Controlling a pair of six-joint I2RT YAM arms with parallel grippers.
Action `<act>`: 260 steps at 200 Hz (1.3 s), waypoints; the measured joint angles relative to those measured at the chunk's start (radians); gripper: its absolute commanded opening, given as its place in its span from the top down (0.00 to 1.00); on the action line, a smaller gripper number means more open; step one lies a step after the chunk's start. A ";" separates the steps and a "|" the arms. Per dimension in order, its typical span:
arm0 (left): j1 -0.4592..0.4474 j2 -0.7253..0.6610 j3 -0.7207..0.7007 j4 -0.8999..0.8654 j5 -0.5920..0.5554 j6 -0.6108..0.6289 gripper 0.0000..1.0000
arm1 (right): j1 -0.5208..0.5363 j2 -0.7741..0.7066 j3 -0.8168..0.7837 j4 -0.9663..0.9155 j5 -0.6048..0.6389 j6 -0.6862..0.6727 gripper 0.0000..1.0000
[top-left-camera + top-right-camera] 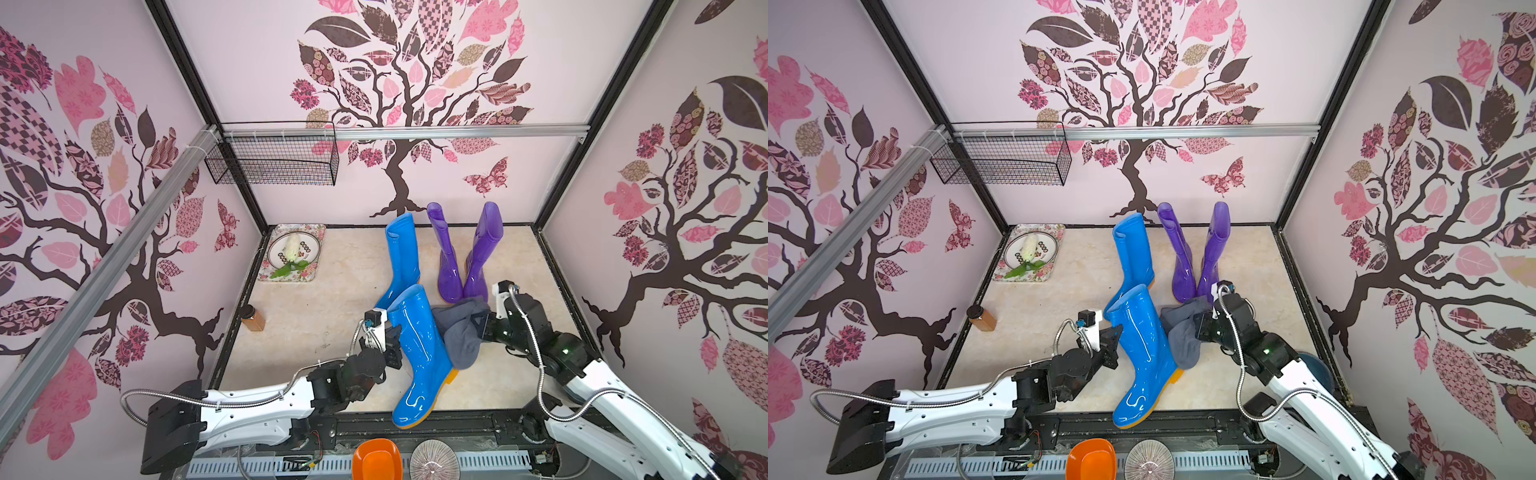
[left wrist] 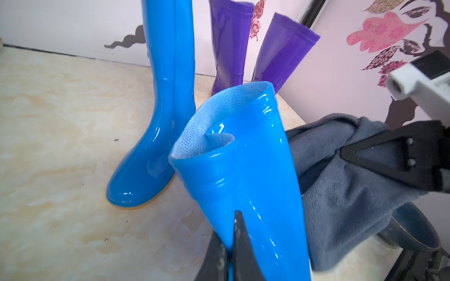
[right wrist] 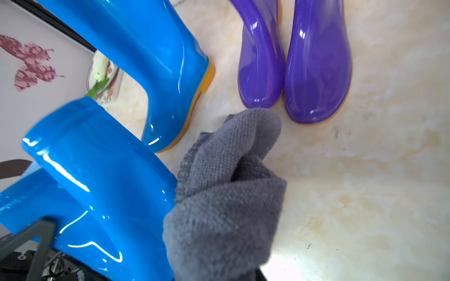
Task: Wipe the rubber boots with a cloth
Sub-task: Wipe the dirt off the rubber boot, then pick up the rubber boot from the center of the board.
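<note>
Well, early days | left jaws pinch near blue boot (image 1: 419, 353) | right jaws clamp cloth (image 1: 461, 340) on its shaft | far blue boot (image 1: 401, 249), purple pair (image 1: 484, 245) left, I reckon

The floor (image 1: 324, 332) is a cream, marbled slab with a few dark specks, boxed in by patterned walls. In its back left corner lies a flowered tray (image 1: 313, 230). By the left edge stands a small jar (image 1: 254, 320) with a dark lid. Near the back wall the far blue boot (image 1: 401, 249) stands upright, and to its right one purple boot (image 1: 446, 257) stands beside a second purple boot (image 1: 484, 249), toes close together. The near blue boot (image 1: 419, 353) has its toe at the front edge. A dark bowl (image 1: 1318, 368) sits at the right edge.
</note>
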 measured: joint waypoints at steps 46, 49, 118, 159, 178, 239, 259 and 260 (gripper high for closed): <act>0.000 -0.013 0.083 -0.027 0.014 0.079 1.00 | 0.000 -0.086 0.197 -0.140 0.114 -0.047 1.00; 0.000 -0.013 0.086 -0.029 0.014 0.082 1.00 | 0.000 -0.089 0.209 -0.147 0.117 -0.050 1.00; 0.000 -0.082 0.164 -0.147 0.014 0.185 1.00 | 0.000 -0.107 0.352 -0.252 0.164 -0.099 1.00; 0.016 -0.161 0.229 -0.288 -0.003 0.283 1.00 | 0.000 -0.124 0.352 -0.293 0.172 -0.116 1.00; 0.079 -0.217 0.233 -0.346 0.001 0.316 1.00 | 0.000 -0.130 0.352 -0.293 0.177 -0.117 1.00; 0.233 -0.273 0.258 -0.449 -0.031 0.446 1.00 | 0.000 -0.139 0.302 -0.292 0.161 -0.111 1.00; 0.344 -0.249 0.272 -0.452 -0.008 0.472 1.00 | 0.000 -0.147 0.282 -0.289 0.146 -0.101 1.00; 0.352 -0.246 0.273 -0.452 -0.005 0.474 1.00 | 0.000 -0.147 0.282 -0.290 0.145 -0.101 1.00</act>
